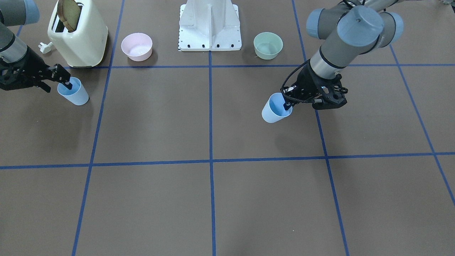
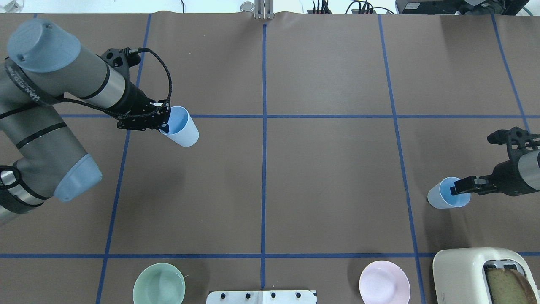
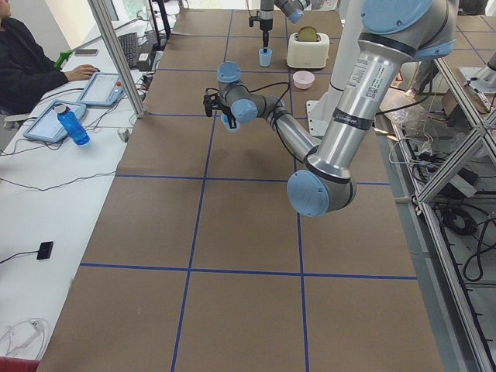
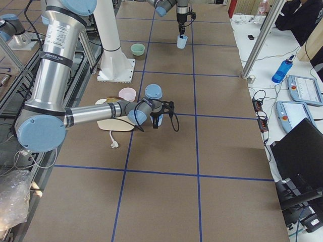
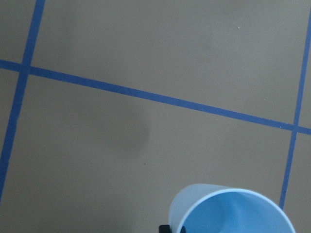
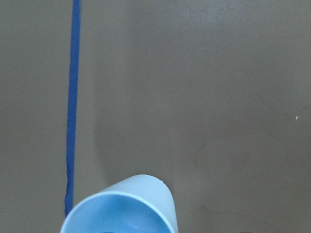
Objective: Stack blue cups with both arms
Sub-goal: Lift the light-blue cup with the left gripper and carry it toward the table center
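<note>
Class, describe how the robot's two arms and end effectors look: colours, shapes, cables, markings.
The left arm and right arm are grey tubes with rounded light-blue joint caps. The left end effector and right end effector are black, two-fingered; a black braided cable loops at the left wrist.

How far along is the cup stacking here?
Done: the left cup is gripped at the rim by the left jaws. In hand: right jaws closing on the right cup; cups far apart, the left one seemingly lifted. Left: bringing them together and nesting one inside the other.

overhead: behind, down | front: opposite, steep; same table [image 1: 149,121] | sides: lengthwise | wrists: close, downward
</note>
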Motion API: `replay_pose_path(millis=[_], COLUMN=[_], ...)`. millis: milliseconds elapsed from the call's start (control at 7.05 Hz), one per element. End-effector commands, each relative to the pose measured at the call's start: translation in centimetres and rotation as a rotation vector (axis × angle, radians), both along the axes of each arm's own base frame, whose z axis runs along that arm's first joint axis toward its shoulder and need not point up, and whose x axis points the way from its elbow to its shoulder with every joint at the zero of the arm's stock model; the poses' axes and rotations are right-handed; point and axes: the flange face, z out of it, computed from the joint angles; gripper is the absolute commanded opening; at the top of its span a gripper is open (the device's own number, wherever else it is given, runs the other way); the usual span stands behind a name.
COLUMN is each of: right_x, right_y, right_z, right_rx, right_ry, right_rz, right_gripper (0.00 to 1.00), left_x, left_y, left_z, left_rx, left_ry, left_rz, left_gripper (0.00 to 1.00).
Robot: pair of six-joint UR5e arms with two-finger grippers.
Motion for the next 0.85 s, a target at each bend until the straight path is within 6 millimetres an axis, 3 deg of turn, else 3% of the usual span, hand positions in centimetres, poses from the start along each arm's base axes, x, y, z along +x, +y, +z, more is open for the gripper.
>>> replay_pose_path(millis=[0,142,426,709], right_x=[0.0,-0.1,-0.1,-0.2], right_y=[0.0,-0.1,-0.2,-0.3], right_z=[-0.1,-0.2,-0.3,-1.3], right_rx=[0.0,0.001,0.002,-0.019], right_ry=[-0.003,-0.003,-0.001,-0.021], right_rz=[0.002,0.003,0.013,0.031], right_gripper=[0.17,0.0,0.0,0.0], left_x=[0.7,2.2,5.2,10.1], left_y=[-0.2,0.3,1.8,3.4], left_z=[-1.8,-3.3,-5.4,-7.0], left_rx=[-0.009,-0.017,-0.027,-0.03], left_ry=[-0.006,-0.013,-0.008,-0.025], left_rz=[0.001,-0.009,-0.008,-0.023], left_gripper=[0.0,0.0,0.0,0.0])
